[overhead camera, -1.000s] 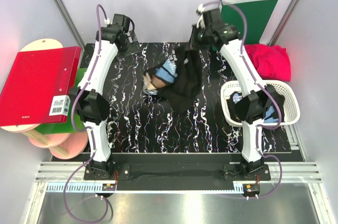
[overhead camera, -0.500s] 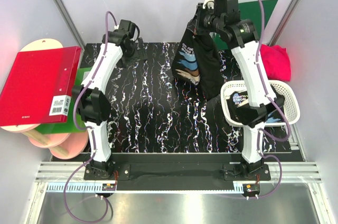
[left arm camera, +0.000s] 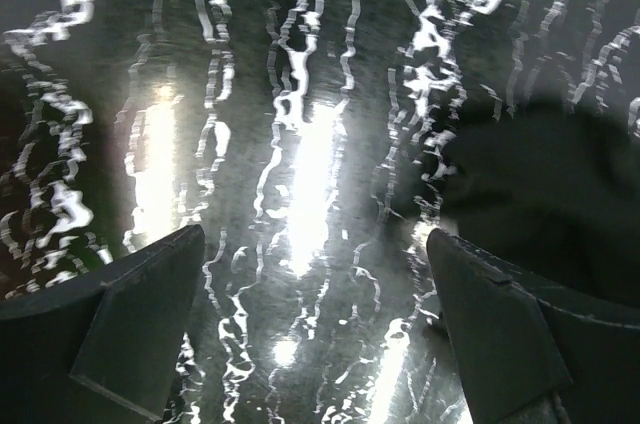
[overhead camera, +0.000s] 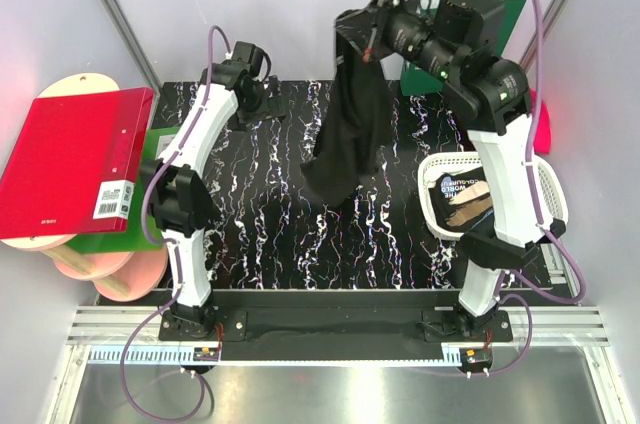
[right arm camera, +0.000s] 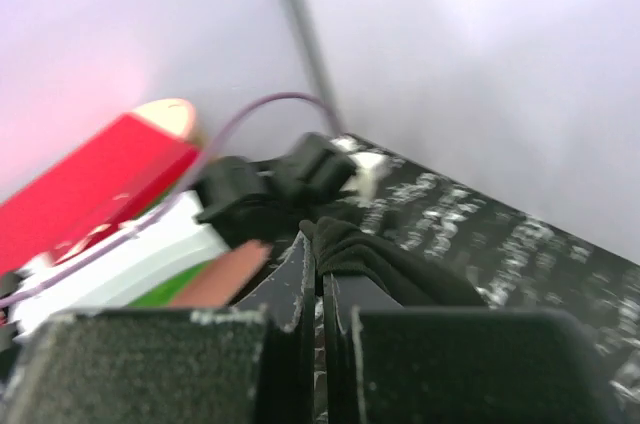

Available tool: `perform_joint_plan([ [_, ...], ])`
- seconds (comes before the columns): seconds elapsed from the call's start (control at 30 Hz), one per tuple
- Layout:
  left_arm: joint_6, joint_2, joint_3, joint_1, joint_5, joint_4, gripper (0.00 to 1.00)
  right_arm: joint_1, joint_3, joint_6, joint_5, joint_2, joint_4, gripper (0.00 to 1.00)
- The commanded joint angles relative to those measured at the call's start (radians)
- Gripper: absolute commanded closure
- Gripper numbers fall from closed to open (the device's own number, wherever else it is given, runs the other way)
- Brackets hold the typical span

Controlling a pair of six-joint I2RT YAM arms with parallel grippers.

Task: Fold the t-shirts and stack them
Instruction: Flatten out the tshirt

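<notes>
The right gripper (overhead camera: pixel 364 36) is clamped on one end of a black t-shirt (overhead camera: pixel 347 129), upper centre of the frame. The shirt hangs from it, long axis up-down, lower end pointing to the table (overhead camera: pixel 270 234). The left gripper (left arm camera: pixel 312 239) has its jaws apart, holding nothing.

Two black t-shirts (overhead camera: pixel 350 134), one crimson t-shirt (overhead camera: pixel 543 129), one red binder (overhead camera: pixel 70 159), two green binders (overhead camera: pixel 513 24), one basket (overhead camera: pixel 558 206), two arms (overhead camera: pixel 195 129).

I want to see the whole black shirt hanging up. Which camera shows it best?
The top external view: the black t-shirt hangs in full view from the right arm. The right wrist view shows only a bunch pinched between the right fingers. The left wrist view shows just a dark shape, maybe its hem.
</notes>
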Motion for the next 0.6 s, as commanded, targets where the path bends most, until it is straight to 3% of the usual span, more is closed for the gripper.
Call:
perform_joint_plan([
  [0.0,0.017,-0.125,-0.001,0.004,-0.130,0.034,0.01,0.060,0.015,0.066,-0.139,-0.024,0.162,1.00],
  [0.3,0.061,-0.236,0.030,0.021,-0.261,0.056,0.01,0.175,0.073,0.131,-0.309,0.055,0.222,1.00],
  [0.4,0.051,-0.245,-0.030,0.021,-0.259,0.057,0.01,0.174,0.030,0.020,-0.145,0.005,0.207,1.00],
  [0.47,0.028,-0.244,-0.073,0.021,-0.238,0.057,0.01,0.171,-0.091,-0.078,-0.002,-0.079,0.207,1.00],
  [0.5,0.020,-0.245,-0.085,0.021,-0.229,0.056,0.01,0.165,-0.144,-0.106,0.162,-0.134,0.210,1.00],
  [0.57,0.005,-0.245,-0.113,0.018,-0.213,0.059,0.01,0.125,-0.306,-0.126,0.255,-0.185,0.209,1.00],
])
